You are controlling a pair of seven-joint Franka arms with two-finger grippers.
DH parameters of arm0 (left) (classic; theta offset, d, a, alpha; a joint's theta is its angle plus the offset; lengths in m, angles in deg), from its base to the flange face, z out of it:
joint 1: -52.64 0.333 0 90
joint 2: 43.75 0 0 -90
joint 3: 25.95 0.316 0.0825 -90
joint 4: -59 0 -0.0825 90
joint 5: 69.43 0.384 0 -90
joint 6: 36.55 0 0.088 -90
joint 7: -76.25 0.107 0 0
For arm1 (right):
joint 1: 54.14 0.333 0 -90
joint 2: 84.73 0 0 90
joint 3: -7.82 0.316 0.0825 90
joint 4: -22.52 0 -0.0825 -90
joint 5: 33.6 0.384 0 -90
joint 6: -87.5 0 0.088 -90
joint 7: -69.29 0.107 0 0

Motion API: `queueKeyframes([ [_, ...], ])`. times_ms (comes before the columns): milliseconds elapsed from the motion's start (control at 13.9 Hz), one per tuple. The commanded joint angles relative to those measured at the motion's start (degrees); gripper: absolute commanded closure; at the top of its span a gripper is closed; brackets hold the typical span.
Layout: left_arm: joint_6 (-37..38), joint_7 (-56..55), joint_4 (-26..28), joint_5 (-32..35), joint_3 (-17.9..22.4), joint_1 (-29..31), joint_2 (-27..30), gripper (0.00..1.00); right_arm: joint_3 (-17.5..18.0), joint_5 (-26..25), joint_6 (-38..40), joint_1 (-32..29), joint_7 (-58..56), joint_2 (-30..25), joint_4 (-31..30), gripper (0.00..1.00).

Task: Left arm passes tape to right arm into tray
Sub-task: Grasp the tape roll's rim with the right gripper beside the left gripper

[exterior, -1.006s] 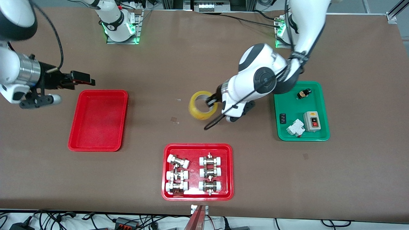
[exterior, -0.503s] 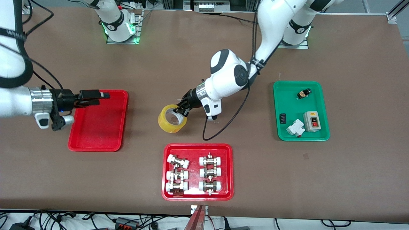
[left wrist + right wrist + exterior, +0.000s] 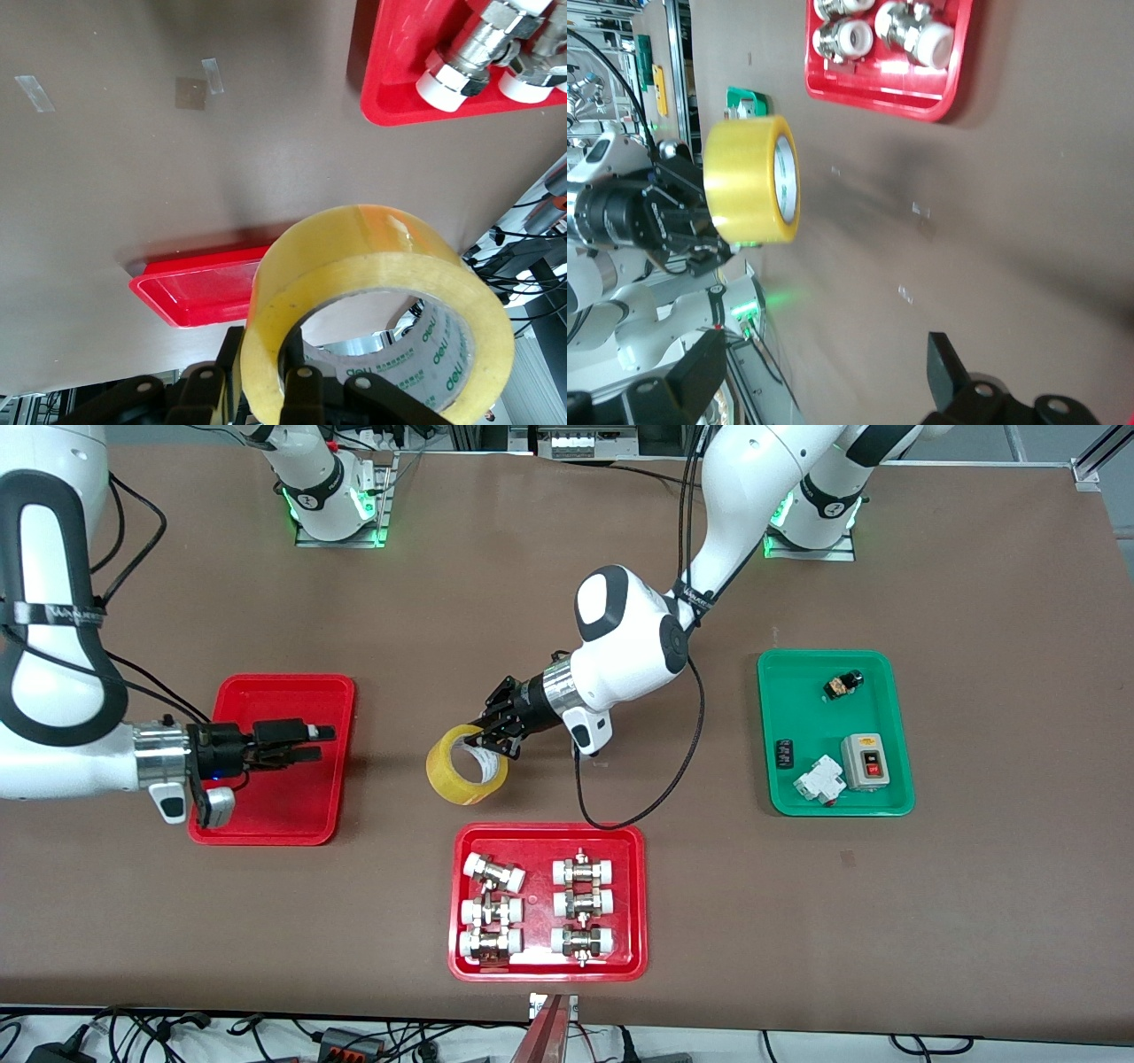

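Front view: my left gripper (image 3: pixel 493 737) is gripping the translucent yellow tape roll (image 3: pixel 466 765) by its wall over the table; my open right gripper (image 3: pixel 312 743) is moving over the plain red tray (image 3: pixel 340 687), facing the roll.

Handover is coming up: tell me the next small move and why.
Probably bring the right gripper from over the plain red tray toward the tape. Its fingers are open and empty, while the left gripper holds the roll by its rim above the table, and a gap separates the two.
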Motion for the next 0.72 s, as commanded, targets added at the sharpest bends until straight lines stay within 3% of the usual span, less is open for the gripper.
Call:
queueKeyframes([
  [0, -0.15, -0.17, -3.16, -1.58, 0.57, -1.45, -2.04, 0.87, 0.46, 2.18, -3.98, 2.25, -0.91, 0.3, 0.75, 0.0],
  [287, -0.15, -0.61, -6.5, -1.76, 0.66, -1.63, -4.24, 0.89, 0.46, 4.74, -11.98, 7.61, -0.82, 1.96, 0.75, 0.0],
  [647, -0.15, -0.35, -6.68, -1.58, 0.75, -1.72, -4.6, 0.88, 0.46, 4.83, -18.92, 12.97, 1.46, 2.67, -0.12, 0.0],
])
